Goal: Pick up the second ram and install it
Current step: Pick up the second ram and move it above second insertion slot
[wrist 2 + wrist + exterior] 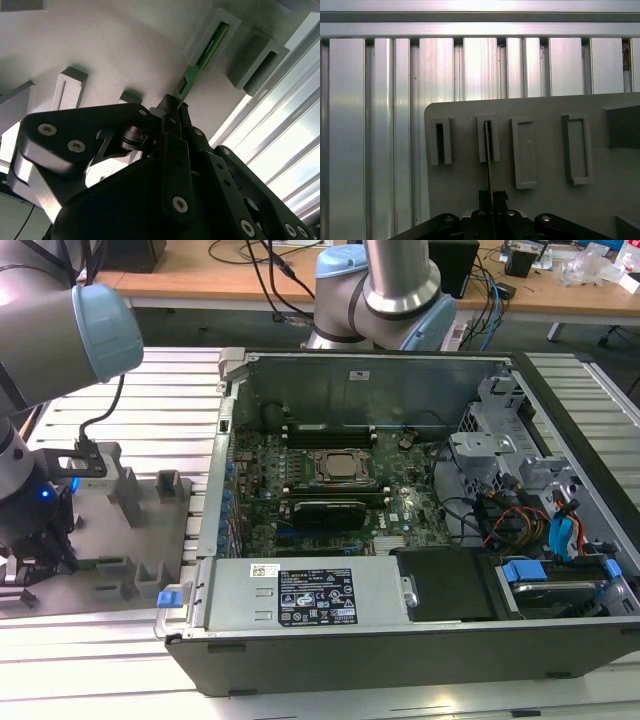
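The second ram (200, 57) is a thin green stick. Its far end sits in a slot of the grey holder plate (125, 45), and it shows edge-on as the ram (488, 150) in the first wrist view. My gripper (174, 107) is shut on its near end, one black finger on each flat side, and the same grip shows at the gripper (490, 200) in the first wrist view. In the exterior view the gripper (40, 530) hangs over the holder plate (130, 540) at the exterior view's left, outside the open computer case (400, 640).
Several raised slot blocks (525, 150) stand on the holder plate, which lies on a ribbed aluminium table (370, 125). The motherboard (330, 480) lies inside the case with dark memory slots (325, 432) beside the processor. A second robot base (375, 290) stands behind the case.
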Controlling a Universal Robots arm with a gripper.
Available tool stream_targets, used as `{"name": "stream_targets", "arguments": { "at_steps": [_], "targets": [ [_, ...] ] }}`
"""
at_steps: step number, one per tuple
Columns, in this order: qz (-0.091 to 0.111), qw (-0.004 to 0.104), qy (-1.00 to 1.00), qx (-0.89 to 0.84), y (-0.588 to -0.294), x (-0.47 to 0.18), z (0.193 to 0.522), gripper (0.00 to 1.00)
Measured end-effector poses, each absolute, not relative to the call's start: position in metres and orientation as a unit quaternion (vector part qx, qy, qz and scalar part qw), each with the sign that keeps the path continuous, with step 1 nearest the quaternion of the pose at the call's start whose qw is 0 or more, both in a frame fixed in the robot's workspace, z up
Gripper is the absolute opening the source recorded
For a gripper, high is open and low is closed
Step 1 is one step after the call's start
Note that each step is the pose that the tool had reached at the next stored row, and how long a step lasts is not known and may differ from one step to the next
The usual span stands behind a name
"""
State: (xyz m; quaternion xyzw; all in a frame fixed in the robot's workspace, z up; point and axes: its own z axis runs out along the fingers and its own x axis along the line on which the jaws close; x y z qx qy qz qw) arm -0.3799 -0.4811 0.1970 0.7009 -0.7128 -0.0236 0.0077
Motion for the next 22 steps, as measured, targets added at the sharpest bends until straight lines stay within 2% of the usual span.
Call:
{"name": "stream_targets", "arguments": {
  "at_steps": [22],
  "targets": [
    [-0.024, 0.007, -0.713, 0.701, -0.4811, -0.3799, 0.2061, 0.14]
  ]
}}
